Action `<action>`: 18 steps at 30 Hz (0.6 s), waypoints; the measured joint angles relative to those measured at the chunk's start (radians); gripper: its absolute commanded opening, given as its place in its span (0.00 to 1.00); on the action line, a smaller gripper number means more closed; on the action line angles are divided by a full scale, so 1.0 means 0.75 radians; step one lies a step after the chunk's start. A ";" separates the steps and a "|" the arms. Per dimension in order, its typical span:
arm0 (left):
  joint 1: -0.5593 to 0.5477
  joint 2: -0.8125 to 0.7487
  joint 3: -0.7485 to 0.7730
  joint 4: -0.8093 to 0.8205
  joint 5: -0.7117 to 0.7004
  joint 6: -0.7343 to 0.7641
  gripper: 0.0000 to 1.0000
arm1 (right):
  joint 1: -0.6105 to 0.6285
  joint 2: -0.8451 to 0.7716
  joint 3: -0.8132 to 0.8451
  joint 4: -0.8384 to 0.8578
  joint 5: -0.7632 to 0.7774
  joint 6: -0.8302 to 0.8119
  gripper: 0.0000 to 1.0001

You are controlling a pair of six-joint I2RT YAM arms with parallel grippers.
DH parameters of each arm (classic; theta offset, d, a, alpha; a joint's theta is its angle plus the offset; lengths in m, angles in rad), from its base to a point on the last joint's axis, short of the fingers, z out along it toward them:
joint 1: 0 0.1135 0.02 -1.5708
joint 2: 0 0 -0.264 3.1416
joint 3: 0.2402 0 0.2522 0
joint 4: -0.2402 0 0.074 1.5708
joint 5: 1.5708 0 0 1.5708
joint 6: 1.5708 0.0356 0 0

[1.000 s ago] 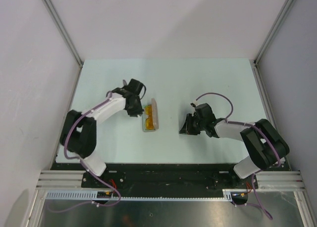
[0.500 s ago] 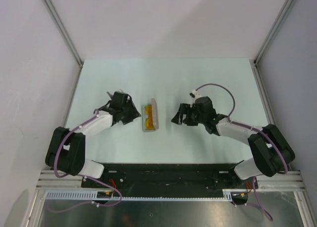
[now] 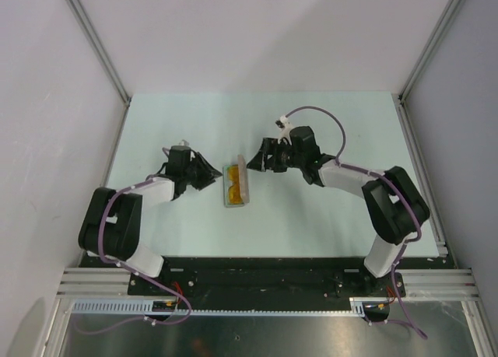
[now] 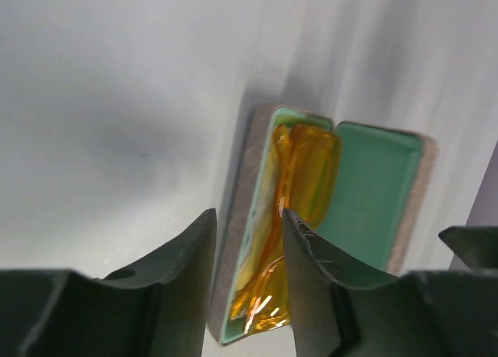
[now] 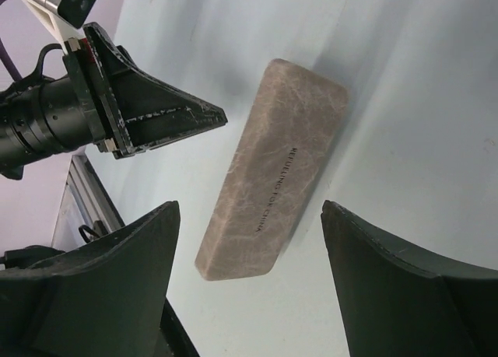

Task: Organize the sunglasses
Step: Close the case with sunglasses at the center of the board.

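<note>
Sunglasses (image 4: 302, 190) lie folded in the green-lined tray of the open case (image 4: 246, 178), whose lid stands raised along the tray's right side. Since a second ago the right gripper (image 5: 250, 217) has swung in from well right of the case to just beside that lid, while the left gripper (image 4: 247, 225) stays just left of the case. Both grippers are spread and hold nothing, and the sunglasses sit between them, just beyond the left fingertips.

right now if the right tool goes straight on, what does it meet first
Probably the glasses case, on the grey-beige outer face of its raised lid, which sits centred ahead of the right tool. How far off is unclear.
</note>
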State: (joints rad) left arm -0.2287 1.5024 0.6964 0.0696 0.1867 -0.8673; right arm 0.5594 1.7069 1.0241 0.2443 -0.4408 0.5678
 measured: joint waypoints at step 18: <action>0.020 0.115 -0.064 0.195 0.181 0.011 0.21 | 0.020 0.264 0.138 -0.048 -0.073 0.021 0.70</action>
State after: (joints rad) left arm -0.2138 1.5887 0.6487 0.2157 0.3222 -0.8589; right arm 0.5747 1.9049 1.1275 0.2085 -0.4957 0.5838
